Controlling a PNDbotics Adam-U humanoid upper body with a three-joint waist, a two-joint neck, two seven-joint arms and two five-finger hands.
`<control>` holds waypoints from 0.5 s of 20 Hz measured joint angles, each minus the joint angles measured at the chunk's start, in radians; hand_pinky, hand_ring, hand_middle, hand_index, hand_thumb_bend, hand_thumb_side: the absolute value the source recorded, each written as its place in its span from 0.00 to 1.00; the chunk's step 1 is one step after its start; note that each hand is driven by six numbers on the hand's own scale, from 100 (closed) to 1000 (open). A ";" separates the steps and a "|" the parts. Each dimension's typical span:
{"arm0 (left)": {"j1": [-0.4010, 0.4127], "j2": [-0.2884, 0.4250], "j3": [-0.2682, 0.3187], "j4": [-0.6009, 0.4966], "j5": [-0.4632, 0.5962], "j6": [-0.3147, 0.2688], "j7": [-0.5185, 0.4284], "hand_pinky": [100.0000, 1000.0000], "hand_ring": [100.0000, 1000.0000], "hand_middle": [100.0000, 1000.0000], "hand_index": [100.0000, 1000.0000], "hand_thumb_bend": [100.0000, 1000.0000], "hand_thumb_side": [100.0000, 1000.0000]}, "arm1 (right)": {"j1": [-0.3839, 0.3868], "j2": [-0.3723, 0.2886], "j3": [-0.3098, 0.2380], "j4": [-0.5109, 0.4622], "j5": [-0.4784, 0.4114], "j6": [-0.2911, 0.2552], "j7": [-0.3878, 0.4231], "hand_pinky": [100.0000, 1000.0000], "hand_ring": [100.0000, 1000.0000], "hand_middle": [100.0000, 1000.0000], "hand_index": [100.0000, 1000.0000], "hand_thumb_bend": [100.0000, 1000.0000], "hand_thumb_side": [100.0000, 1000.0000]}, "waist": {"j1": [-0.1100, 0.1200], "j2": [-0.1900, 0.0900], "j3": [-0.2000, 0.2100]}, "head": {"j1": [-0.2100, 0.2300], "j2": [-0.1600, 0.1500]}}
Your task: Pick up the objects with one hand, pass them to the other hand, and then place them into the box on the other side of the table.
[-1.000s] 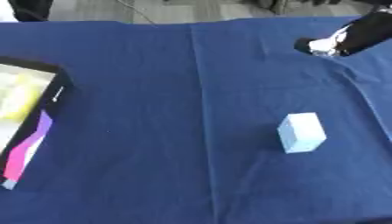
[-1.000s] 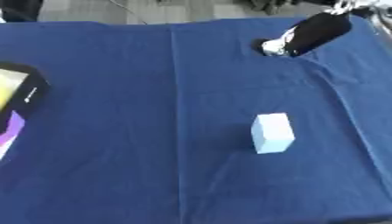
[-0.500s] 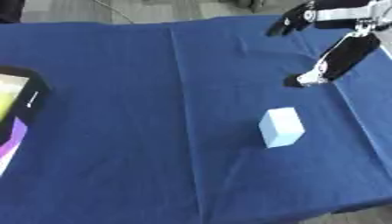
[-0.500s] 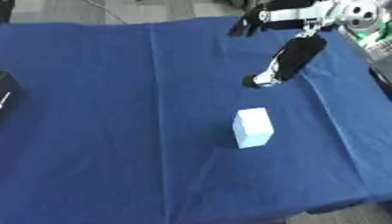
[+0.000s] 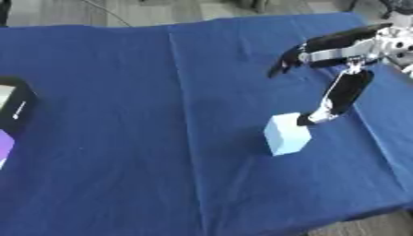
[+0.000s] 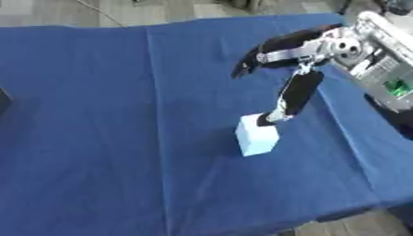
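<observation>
We see the right hand (image 5: 343,69) over the blue tabletop (image 5: 121,161), its fingers (image 5: 290,57) spread wide and holding nothing, the thumb tip at the top edge of the pale blue block (image 5: 286,134). The box (image 5: 16,106) sits at the tabletop's far left edge.

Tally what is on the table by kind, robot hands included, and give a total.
Pale blue block: 1
Black box at the left edge, partly cut off: 1
Robot hands: 1, the right hand, fingers straight, one fingertip at the block's top
Total: 3
</observation>
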 measured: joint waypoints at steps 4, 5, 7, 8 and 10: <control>0.008 -0.017 -0.001 0.000 -0.005 -0.008 0.004 0.69 0.74 0.62 0.80 0.18 0.85 | 0.023 0.001 0.013 0.009 0.045 -0.011 0.000 0.91 0.91 0.86 0.93 0.44 0.18 | 0.004 0.006 0.004 | -0.005 0.000; 0.011 -0.021 -0.001 0.000 -0.008 -0.008 0.004 0.69 0.74 0.62 0.80 0.18 0.85 | 0.030 0.001 0.017 0.013 0.059 -0.013 0.000 0.91 0.91 0.86 0.93 0.44 0.18 | 0.006 0.007 0.004 | -0.005 0.000; 0.014 -0.026 -0.001 0.000 -0.015 -0.006 0.004 0.69 0.75 0.62 0.80 0.18 0.85 | 0.041 0.004 0.024 0.021 0.082 -0.018 0.000 0.92 0.91 0.86 0.94 0.44 0.18 | 0.009 0.008 0.004 | 0.000 0.000; 0.015 -0.027 -0.001 0.000 -0.019 -0.005 0.004 0.69 0.75 0.62 0.80 0.18 0.84 | 0.045 0.008 0.026 0.025 0.091 -0.020 -0.001 0.92 0.92 0.87 0.94 0.45 0.19 | 0.009 0.008 0.004 | 0.006 0.000; 0.017 -0.032 -0.001 0.000 -0.021 -0.002 0.006 0.69 0.75 0.61 0.80 0.17 0.84 | 0.048 0.012 0.028 0.029 0.109 -0.023 -0.001 0.92 0.92 0.87 0.94 0.45 0.19 | 0.011 0.009 0.005 | 0.022 0.001</control>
